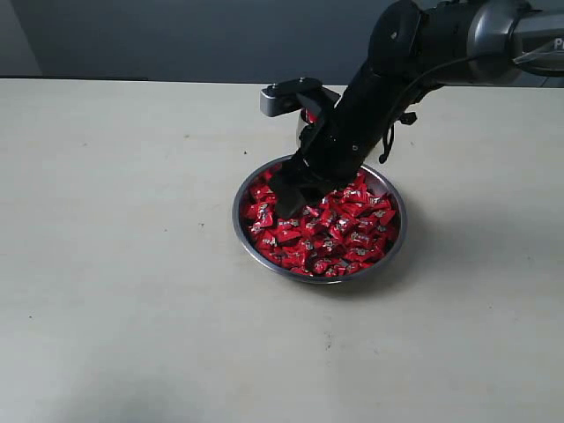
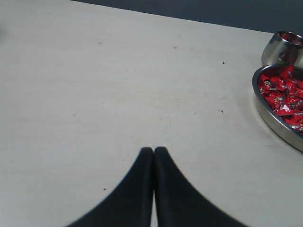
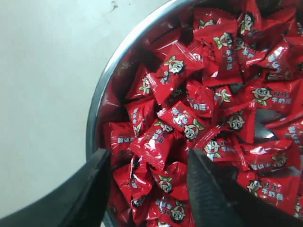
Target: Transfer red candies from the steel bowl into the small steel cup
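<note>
Red candies (image 3: 184,120) sit right below the open jaws of the right gripper (image 3: 147,160), down in the bowl (image 3: 93,118); left gripper (image 2: 154,152), pinched shut on nothing, is way off.

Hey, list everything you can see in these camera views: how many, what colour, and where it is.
red candies: many, red, heaped in the steel bowl
steel bowl: one, shiny steel, on the table
small steel cup: one, shiny steel, close beside the bowl, red showing inside
table: one, pale beige, under everything
right gripper: one, black, open, fingertips just above the candies
left gripper: one, black, shut, over the table, off to the side of the bowl
</note>
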Robot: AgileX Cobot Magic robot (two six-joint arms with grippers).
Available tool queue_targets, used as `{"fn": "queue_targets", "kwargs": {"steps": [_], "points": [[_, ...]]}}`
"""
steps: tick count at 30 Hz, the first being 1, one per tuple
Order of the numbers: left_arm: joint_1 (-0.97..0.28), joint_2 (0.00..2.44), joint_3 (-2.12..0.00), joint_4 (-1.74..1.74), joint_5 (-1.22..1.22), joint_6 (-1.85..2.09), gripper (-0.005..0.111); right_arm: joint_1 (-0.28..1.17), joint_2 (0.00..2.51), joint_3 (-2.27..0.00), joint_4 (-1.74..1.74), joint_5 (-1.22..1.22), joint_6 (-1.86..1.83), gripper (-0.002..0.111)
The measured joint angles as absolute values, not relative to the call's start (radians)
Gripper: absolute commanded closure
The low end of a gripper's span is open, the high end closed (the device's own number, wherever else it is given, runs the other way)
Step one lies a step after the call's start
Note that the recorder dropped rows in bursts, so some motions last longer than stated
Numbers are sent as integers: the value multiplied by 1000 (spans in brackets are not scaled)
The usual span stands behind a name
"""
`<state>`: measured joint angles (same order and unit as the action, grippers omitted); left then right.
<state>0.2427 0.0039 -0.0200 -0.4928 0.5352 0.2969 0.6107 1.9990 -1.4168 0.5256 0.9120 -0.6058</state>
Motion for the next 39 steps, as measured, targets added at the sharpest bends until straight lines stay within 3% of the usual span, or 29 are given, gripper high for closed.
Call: {"fn": "queue_targets", "kwargs": {"steps": [39], "points": [[243,4,-20,-493,535,297,106,611,1999,-1417,526,889,-606,60]]}}
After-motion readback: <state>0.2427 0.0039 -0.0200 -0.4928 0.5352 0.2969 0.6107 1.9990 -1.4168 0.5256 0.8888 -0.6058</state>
